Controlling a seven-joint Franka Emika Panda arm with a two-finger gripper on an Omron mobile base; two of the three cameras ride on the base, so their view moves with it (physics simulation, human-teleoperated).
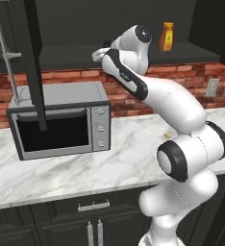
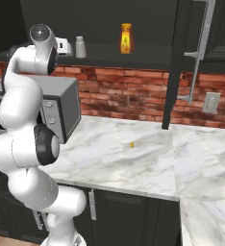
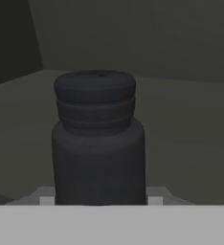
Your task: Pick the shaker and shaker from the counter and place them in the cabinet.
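Cabinet [image 2: 148,57] shelf under me, grey shaker [image 2: 80,46] parked there already. Black shaker [image 3: 98,139] upright, dead ahead, clamped in my pincer [image 2: 62,45], hovering over shelf beside grey one. Next, I judge: a little further into the cabinet, still clamped.

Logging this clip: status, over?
End effector shut on black tapered shaker, inside cabinet over dark shelf. Grey shaker already shelved. Nothing blocking.

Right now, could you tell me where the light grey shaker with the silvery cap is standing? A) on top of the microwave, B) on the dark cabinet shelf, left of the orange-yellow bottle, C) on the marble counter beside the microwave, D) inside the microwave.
B: the right base view shows the light grey shaker upright on the cabinet shelf, left of the orange-yellow bottle.
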